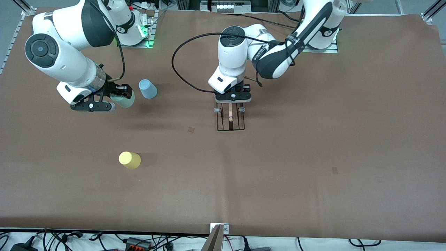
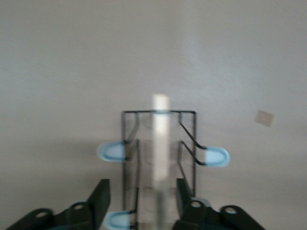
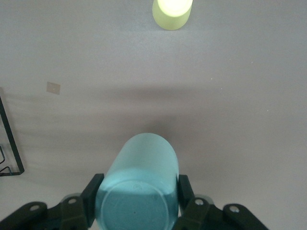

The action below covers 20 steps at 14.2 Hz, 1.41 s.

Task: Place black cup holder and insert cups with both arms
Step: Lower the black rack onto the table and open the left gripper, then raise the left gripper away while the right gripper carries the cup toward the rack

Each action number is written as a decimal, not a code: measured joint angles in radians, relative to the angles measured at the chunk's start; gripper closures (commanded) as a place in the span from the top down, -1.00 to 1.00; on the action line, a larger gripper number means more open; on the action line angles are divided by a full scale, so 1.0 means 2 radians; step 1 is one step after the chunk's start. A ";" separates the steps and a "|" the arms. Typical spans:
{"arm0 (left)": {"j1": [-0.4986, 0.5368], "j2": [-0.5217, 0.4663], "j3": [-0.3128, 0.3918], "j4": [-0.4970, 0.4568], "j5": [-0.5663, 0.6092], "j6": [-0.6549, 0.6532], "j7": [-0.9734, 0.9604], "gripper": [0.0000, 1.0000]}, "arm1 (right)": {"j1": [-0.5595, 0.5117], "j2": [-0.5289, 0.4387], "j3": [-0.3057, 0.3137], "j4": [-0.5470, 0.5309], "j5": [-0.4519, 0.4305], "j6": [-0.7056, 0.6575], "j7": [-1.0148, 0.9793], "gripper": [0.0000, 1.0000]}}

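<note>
The black cup holder (image 1: 230, 122) stands on the brown table near its middle, with its wooden rod handle (image 2: 160, 139) on top and grey-tipped pegs (image 2: 215, 156) at the sides. My left gripper (image 1: 232, 99) is right over the handle and open, one finger on each side of the rod without touching it (image 2: 143, 196). My right gripper (image 1: 117, 98) is shut on the pale mint green cup (image 1: 126, 101) and holds it well above the table (image 3: 141, 187). The light blue cup (image 1: 147, 88) stands beside it. The yellow cup (image 1: 129, 160) stands nearer the front camera.
A black cable (image 1: 181, 75) loops from the left arm over the table beside the holder. Two small tan patches (image 1: 191, 129) (image 1: 335, 170) lie flat on the table. A metal bracket (image 1: 218, 230) sits at the table's front edge.
</note>
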 measured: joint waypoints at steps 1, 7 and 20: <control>0.005 -0.005 0.000 0.018 0.000 -0.041 0.003 1.00 | 0.001 0.000 0.000 0.000 0.000 0.001 0.004 -0.71; 0.066 -0.024 0.000 0.107 0.000 -0.207 0.143 1.00 | 0.026 0.003 0.000 0.000 0.016 0.014 0.061 -0.71; 0.255 -0.025 0.000 0.120 -0.109 -0.211 0.439 1.00 | 0.173 0.068 0.005 0.001 0.059 0.139 0.392 -0.75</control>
